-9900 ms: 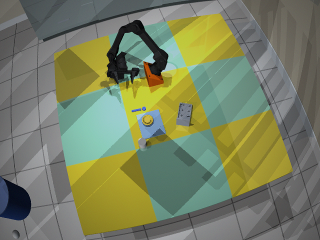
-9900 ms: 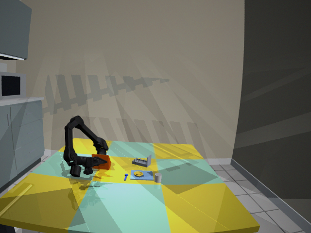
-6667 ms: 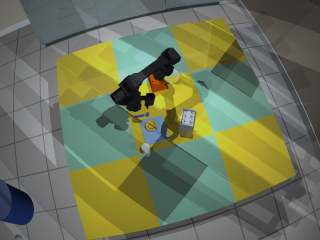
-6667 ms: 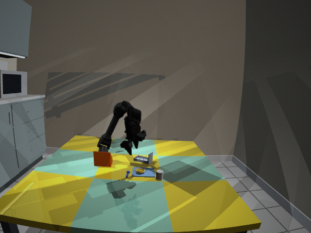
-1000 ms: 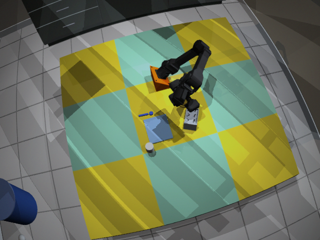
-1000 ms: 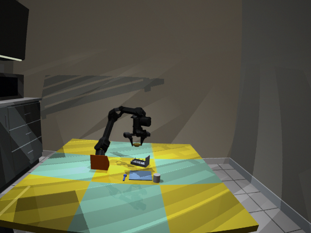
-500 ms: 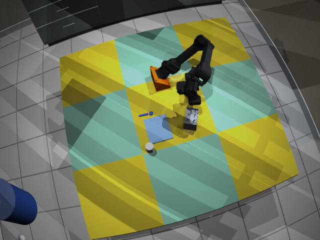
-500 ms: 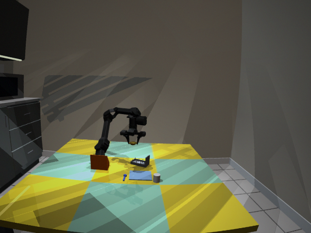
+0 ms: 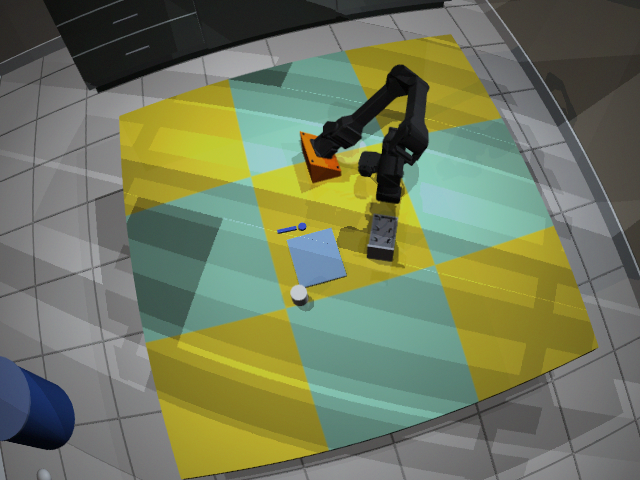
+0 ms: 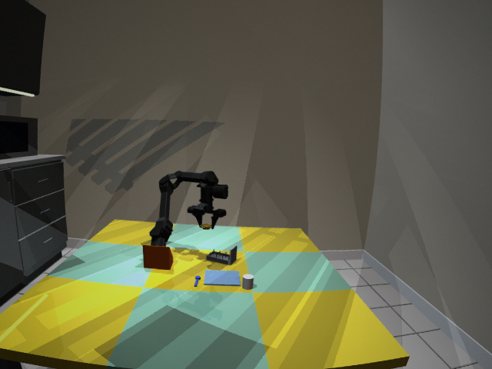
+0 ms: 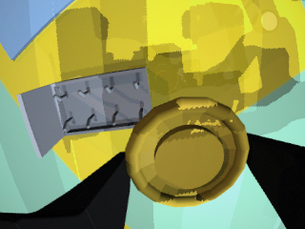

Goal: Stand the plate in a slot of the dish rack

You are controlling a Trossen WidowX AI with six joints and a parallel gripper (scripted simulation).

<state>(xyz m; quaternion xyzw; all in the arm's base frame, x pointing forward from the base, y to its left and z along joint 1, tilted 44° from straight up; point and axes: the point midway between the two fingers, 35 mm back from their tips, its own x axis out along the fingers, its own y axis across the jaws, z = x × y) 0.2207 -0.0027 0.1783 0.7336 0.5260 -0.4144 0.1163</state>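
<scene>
The plate [image 10: 205,227] [image 11: 189,159] is round and golden yellow, with a raised rim. My gripper [image 10: 206,227] [image 11: 185,151] points down and is shut on the plate, a finger at each side of its rim. The plate lies about flat, high above the table. The grey dish rack [image 9: 380,252] [image 10: 233,255] [image 11: 38,119] stands on the table with short dark pegs in two rows and a tall panel at one end. In the wrist view the plate overlaps the rack's right corner. In the top view the arm hides plate and fingertips, on the robot's side of the rack.
A flat blue square [image 9: 316,258] [image 10: 222,277] [image 11: 29,19] lies beside the rack. A blue spoon-like thing [image 9: 287,229] [image 10: 196,281] and a white cylinder [image 9: 298,293] [image 10: 247,281] are near its edges. The orange arm base [image 9: 323,169] [image 10: 154,257] stands behind them.
</scene>
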